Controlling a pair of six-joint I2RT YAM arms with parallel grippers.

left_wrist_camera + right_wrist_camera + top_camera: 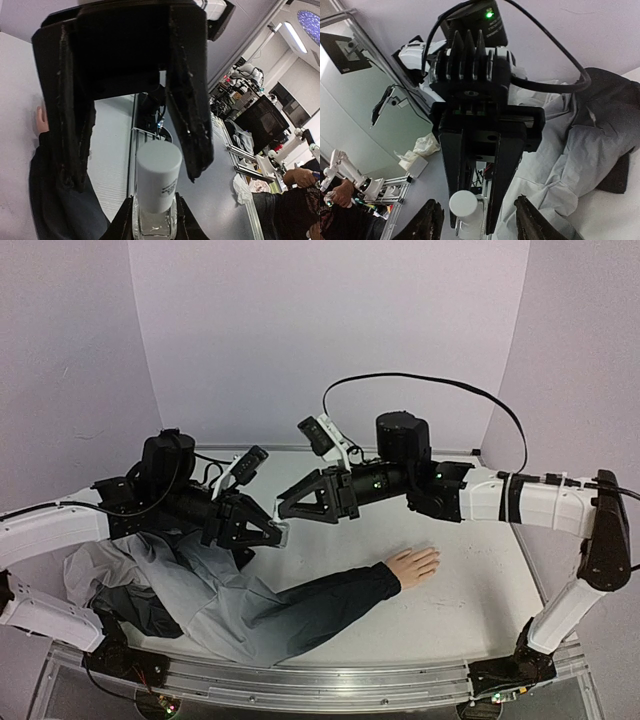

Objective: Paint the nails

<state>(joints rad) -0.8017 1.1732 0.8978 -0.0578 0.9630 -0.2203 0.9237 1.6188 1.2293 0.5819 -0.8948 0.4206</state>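
Note:
The pale peach mannequin hand (pixel 413 565) lies flat on the table at the end of a dark sleeve (pixel 330 598). Its nails are too small to make out. My left gripper (pixel 277 532) is shut on a small clear bottle (pixel 155 222) with a white cap (pixel 158 175) and holds it in the air. My right gripper (pixel 284 504) is open and faces it tip to tip. Its black fingers (pixel 192 115) stand on either side of the cap without touching it. The right wrist view shows the cap (pixel 464 204) between my open right gripper (pixel 477 205).
A grey shirt (pixel 170 580) lies crumpled under the left arm, joined to the sleeve. An aluminium rail (pixel 320 680) runs along the table's near edge. A black cable (pixel 430 380) loops above the right arm. White walls close in the back and sides.

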